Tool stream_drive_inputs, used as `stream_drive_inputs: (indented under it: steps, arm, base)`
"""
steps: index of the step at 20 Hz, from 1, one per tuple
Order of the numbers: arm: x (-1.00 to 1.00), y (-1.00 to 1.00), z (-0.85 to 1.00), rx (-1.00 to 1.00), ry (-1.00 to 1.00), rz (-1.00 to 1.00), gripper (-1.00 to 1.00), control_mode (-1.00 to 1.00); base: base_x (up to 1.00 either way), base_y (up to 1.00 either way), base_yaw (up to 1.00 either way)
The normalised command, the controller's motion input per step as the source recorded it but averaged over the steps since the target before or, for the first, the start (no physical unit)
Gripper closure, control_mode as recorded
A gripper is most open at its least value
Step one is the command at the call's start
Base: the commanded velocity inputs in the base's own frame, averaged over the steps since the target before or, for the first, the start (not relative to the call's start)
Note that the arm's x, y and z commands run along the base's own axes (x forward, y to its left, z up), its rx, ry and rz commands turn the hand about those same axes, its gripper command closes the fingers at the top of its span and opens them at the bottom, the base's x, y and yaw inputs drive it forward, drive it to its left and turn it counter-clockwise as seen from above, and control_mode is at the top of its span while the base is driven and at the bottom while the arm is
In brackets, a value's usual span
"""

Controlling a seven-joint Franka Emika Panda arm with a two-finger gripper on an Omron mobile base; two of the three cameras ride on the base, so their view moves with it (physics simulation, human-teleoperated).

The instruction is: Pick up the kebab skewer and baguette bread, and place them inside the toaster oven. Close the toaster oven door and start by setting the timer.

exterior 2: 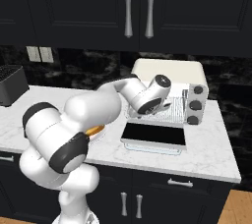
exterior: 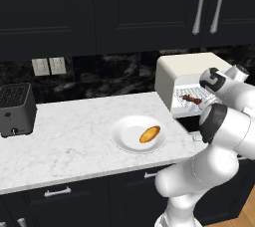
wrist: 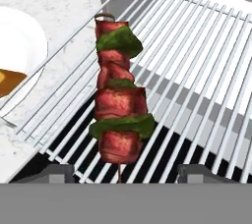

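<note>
The kebab skewer (wrist: pixel 118 105), red meat chunks with green pepper pieces, lies on the wire rack (wrist: pixel 197 46) of the cream-white toaster oven (exterior: pixel 184 69) (exterior 2: pixel 167 70). My gripper (wrist: pixel 125 173) stands open just above it, a fingertip on each side of the stick's near end, not touching the food. In the left base view the skewer (exterior: pixel 191 98) shows on the rack beside my wrist. The toaster oven door (exterior 2: pixel 153 135) hangs open, flat and dark. The baguette bread (exterior: pixel 149 134) (wrist: pixel 7 81) rests on a white plate (exterior: pixel 124 136) left of the oven.
A black slot toaster (exterior: pixel 16 109) stands at the counter's far left. The oven's round knobs (exterior 2: pixel 196 104) are on its right side. Dark wall cabinets hang overhead. My arm's elbow reaches over the counter edge near the plate.
</note>
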Motion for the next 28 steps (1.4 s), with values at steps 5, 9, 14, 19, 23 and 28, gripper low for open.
stream_drive_inputs:
  steps: [5, 9, 14, 19, 23, 28]
  arm:
    - [-0.19, 0.00, 0.62, 0.02, -0.05, -0.01, -1.00, -1.00]
    - [-0.96, 0.26, 0.92, 0.03, -0.09, -0.10, -1.00, -1.00]
    - [-0.99, 0.83, 0.12, 0.00, 0.00, -0.35, -1.00, -1.00]
    - [-0.52, 1.00, 0.00, 0.00, 0.08, -0.44, -1.00, -1.00]
    - [-0.52, 1.00, -0.06, 0.00, 0.03, -0.45, -1.00, -1.00]
    - [-0.09, 1.00, -0.32, 0.00, 0.08, -0.46, -1.00, -1.00]
  base:
    - [0.00, 0.00, 0.00]
    - [0.00, 0.00, 0.00]
    - [0.00, 0.00, 0.00]
    - [0.00, 0.00, 0.00]
    - [0.00, 0.00, 0.00]
    - [0.00, 0.00, 0.00]
